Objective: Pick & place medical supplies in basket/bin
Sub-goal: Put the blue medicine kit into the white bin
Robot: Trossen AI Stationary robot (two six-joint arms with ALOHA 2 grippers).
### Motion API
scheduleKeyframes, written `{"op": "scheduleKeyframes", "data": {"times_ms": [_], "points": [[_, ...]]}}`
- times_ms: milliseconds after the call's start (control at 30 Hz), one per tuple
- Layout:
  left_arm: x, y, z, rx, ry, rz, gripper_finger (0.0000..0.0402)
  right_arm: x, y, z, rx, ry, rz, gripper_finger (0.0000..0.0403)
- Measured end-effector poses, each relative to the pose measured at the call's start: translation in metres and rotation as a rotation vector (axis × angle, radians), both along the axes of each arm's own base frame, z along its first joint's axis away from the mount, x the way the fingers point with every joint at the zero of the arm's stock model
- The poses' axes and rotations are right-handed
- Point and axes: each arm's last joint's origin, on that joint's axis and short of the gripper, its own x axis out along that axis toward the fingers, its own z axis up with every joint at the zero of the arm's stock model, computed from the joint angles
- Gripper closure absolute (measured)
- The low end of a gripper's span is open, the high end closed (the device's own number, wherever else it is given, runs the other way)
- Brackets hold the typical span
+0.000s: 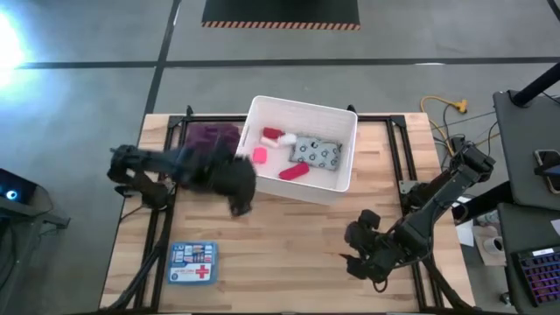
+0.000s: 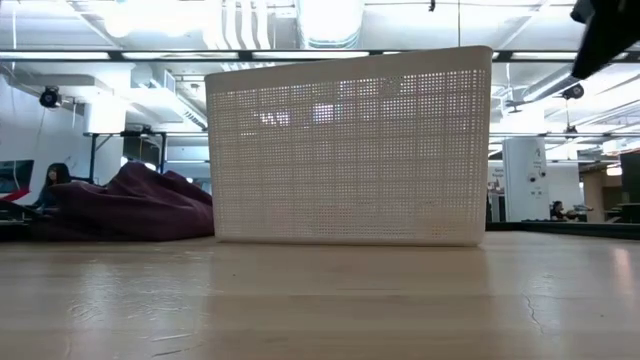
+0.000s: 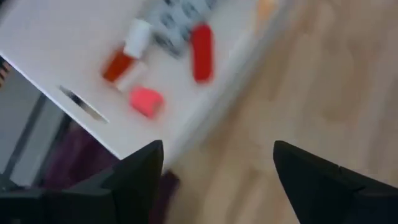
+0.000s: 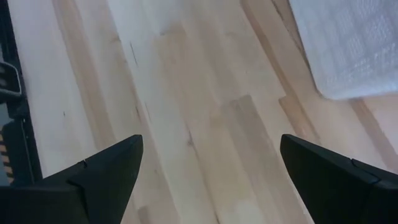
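The white bin (image 1: 343, 122) stands on the far middle of the table and holds a grey-green patterned packet (image 1: 316, 153), a red tube (image 1: 293, 171), a pink cube (image 1: 260, 156) and a red bottle with a white cap (image 1: 274, 135). The blue-white first-aid box (image 1: 192, 262) lies flat near the table's near left edge. My left gripper (image 1: 241, 199) hovers open over bare table just near-left of the bin; its wrist view shows the bin's contents, among them the pink cube (image 3: 146, 101). My right gripper (image 1: 360, 254) is open above the table's near right part.
A purple cloth (image 1: 213, 136) lies heaped against the bin's left side, and it shows beside the bin in the low view (image 2: 130, 205). Bare wooden table (image 1: 280, 245) stretches between the first-aid box and my right gripper. Cables and equipment sit off the right edge.
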Motion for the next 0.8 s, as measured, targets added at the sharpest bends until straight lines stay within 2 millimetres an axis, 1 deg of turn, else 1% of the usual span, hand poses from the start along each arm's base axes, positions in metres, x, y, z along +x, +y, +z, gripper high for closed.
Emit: {"op": "scheduleKeyframes", "data": {"times_ms": [133, 200, 300, 367, 500, 600, 667, 733, 800], "points": [[-0.019, -0.049, -0.01, -0.122, 0.009, -0.043, 0.014, 0.007, -0.001, 0.001, -0.013, -0.053, 0.014, 0.0033], [-0.028, -0.069, -0.019, -0.183, 0.031, -0.026, 0.0158, 0.011, -0.002, 0.002, -0.015, -0.075, 0.013, 0.0033], [-0.039, -0.095, -0.041, -0.237, 0.1, 0.021, 0.0195, 0.016, -0.004, 0.003, -0.014, -0.097, 0.011, 0.0033], [-0.047, -0.107, -0.059, -0.25, 0.159, 0.077, 0.0227, 0.018, -0.006, 0.003, -0.012, -0.107, 0.013, 0.0033], [-0.061, -0.122, -0.093, -0.305, 0.297, 0.235, 0.0297, 0.022, -0.009, 0.004, -0.019, -0.115, 0.019, 0.0033], [-0.069, -0.125, -0.113, -0.333, 0.399, 0.358, 0.0349, 0.024, -0.01, 0.004, -0.027, -0.113, 0.023, 0.0033], [-0.074, -0.126, -0.124, -0.333, 0.452, 0.409, 0.0382, 0.024, -0.011, 0.004, -0.027, -0.112, 0.019, 0.0033], [-0.077, -0.125, -0.134, -0.328, 0.49, 0.474, 0.0395, 0.024, -0.011, 0.003, -0.029, -0.112, 0.02, 0.0033], [-0.081, -0.123, -0.146, -0.316, 0.539, 0.537, 0.0397, 0.024, -0.011, 0.003, -0.031, -0.11, 0.023, 0.0033]]}}
